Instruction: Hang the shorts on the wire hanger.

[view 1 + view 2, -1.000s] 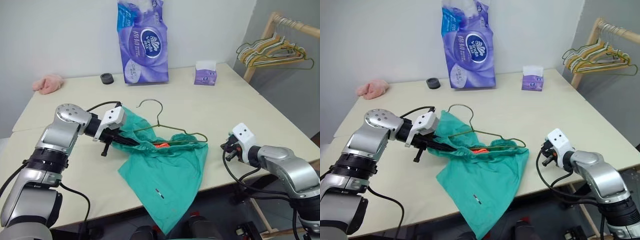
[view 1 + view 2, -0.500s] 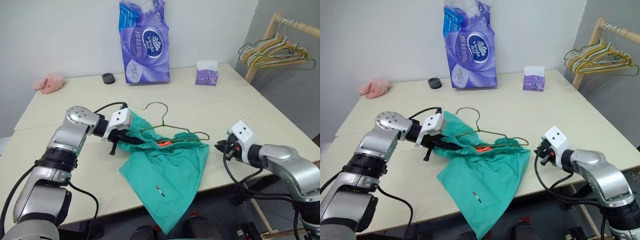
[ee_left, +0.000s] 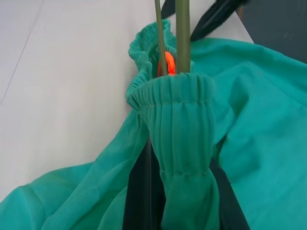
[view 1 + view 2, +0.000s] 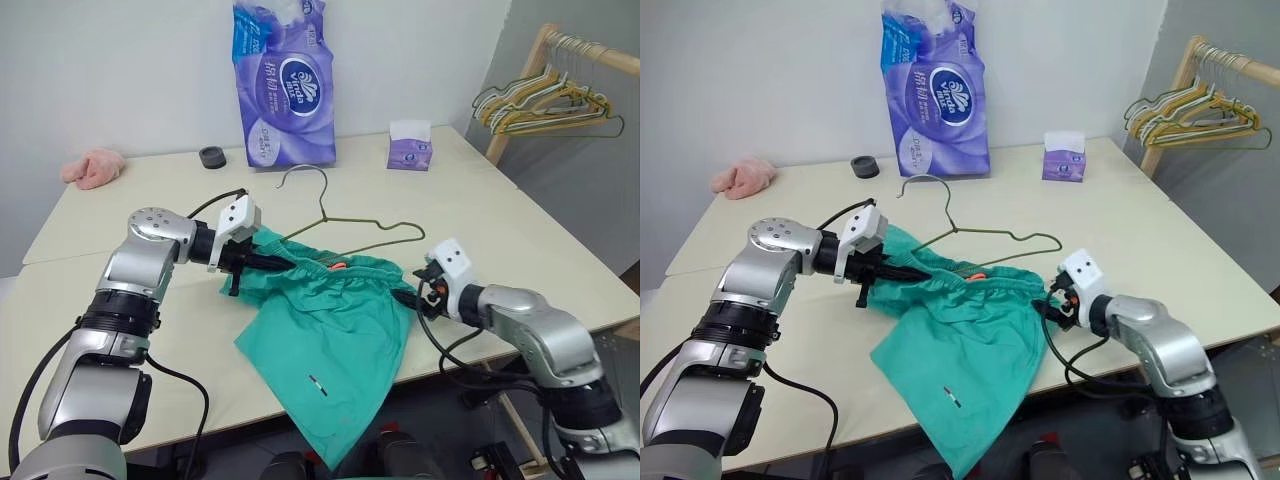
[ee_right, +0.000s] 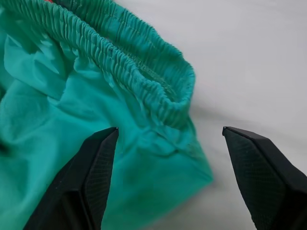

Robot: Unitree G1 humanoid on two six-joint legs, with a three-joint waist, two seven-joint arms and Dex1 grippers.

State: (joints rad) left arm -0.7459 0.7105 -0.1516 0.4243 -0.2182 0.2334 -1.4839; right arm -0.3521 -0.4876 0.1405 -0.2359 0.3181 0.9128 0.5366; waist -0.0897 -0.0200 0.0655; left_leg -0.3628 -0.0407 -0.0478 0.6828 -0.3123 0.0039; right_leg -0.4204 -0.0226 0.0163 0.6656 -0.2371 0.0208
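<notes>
Shorts: the shorts (image 4: 330,330) lie at the table's (image 4: 120,300) front edge, waistband on the top, one leg hanging over the edge.
Hanger: the wire hanger (image 4: 345,228) lies just behind the waistband, its lower bar running into the gathered band, its hook pointing toward the back edge.
Left gripper: the left gripper (image 4: 262,262) is clamped tight on the left end of the waistband.
Right gripper: the right gripper (image 5: 165,179) stands spread wide, empty, at the right end of the waistband, one finger over fabric, the other over bare table.
Handling: soft, light and limp, I judge; the cloth will sag and slide on thin smooth wire. The thick elastic band looks the best hold, taken at both ends to keep it stretched open.
Hanger feel: probably stiff, light, quick to skid.
Labels: small orange tag (image 4: 338,266) at the waistband; tiny white label (image 4: 318,385) on the leg, unreadable.
Writing: the purple tissue pack (image 4: 283,85) at the back edge carries a logo and print too small to read.
</notes>
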